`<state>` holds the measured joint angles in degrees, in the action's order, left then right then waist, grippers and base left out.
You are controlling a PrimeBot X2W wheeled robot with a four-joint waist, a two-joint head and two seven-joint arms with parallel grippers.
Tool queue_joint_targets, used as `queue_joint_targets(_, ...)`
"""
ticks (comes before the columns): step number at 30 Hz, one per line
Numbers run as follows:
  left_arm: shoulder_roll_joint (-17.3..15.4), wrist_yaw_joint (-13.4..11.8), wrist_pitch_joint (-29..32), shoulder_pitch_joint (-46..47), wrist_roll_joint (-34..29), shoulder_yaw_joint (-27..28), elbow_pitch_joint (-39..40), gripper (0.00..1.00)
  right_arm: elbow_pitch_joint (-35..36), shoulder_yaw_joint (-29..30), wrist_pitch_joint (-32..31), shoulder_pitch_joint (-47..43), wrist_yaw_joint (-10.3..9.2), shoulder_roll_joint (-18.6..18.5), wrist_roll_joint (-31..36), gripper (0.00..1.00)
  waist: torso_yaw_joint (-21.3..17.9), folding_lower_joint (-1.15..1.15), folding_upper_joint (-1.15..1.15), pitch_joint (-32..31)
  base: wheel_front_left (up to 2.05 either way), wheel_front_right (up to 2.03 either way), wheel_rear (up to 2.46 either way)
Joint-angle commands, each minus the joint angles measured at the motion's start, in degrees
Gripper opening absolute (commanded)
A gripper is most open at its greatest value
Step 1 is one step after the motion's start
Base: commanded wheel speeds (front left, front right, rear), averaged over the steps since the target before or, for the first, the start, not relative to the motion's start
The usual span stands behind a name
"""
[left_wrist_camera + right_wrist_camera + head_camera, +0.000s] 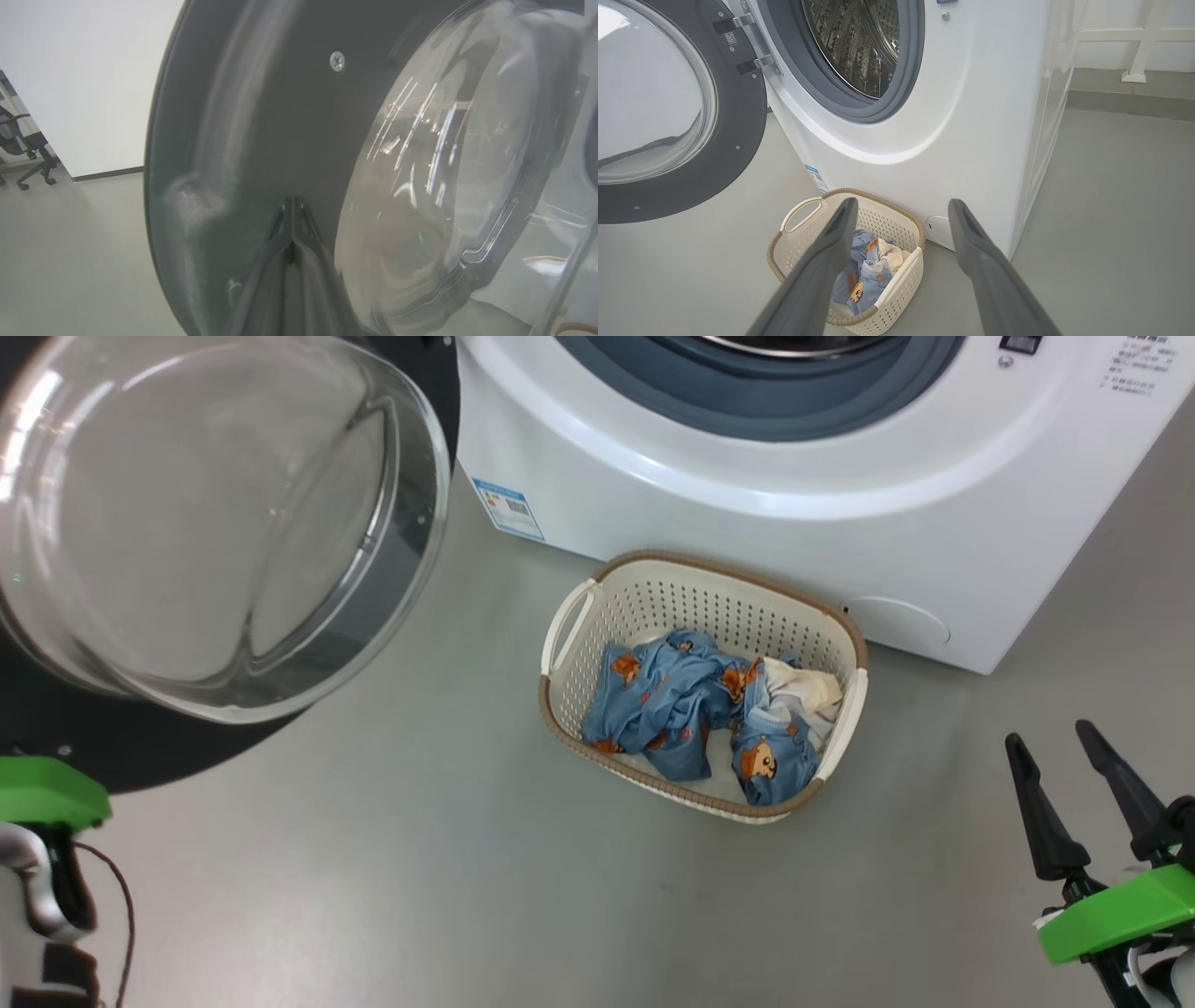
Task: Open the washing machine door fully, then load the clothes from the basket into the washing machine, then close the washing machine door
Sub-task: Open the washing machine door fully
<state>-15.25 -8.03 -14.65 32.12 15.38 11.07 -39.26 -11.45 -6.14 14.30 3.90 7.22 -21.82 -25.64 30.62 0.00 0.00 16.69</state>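
Left hand (pixel 292 247) pressed together at door (pixel 261 116), right hand (pixel 902 203) spread, steel drum (pixel 854 42) visible from right wrist

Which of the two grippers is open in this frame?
The right gripper, its two fingers spread wide apart right of the basket; the left gripper has fingers pressed together, pointing at the washing machine door.

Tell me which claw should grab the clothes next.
Right, probably. The right claw is open and empty, pointing toward the front of the washing machine, right of the basket; the left claw is shut, close up at the washing machine door.
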Motion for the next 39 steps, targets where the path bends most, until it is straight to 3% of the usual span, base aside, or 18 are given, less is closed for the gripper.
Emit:
queue_joint_targets(1, -3.88, -0.23, -0.34, 2.44, -0.16, 3.72, 0.14, 0.0, 1.51, -0.98, 0.7, 1.25, 0.26, -1.48, 0.06, 1.0, -0.14, 0.0, 0.0, 1.46, 0.0, 0.0, 0.0)
queue_joint_targets(17, -6.99, 1.23, -0.35, 9.57, -3.96, 9.65, -8.34, 0.0, 2.41, -2.48, 0.7, 4.34, 0.26, -3.34, 0.45, 1.0, -2.0, 0.0, 0.0, 6.7, 0.0, 0.0, 0.0)
queue_joint_targets(27, -8.32, 2.66, -0.35, 10.73, -6.65, 10.92, -10.01, 0.0, 1.74, -2.34, 0.7, 5.06, 0.26, -3.09, 0.44, 1.0, -2.73, 0.0, 0.0, 6.23, 0.0, 0.0, 0.0)
queue_joint_targets(39, -2.09, 6.44, -0.35, 1.53, -9.72, 11.41, 1.39, 0.0, 1.03, -2.05, 0.7, 3.84, 0.26, -0.34, 0.54, 1.0, -3.26, 0.0, 0.0, -0.35, 0.0, 0.0, 0.0)
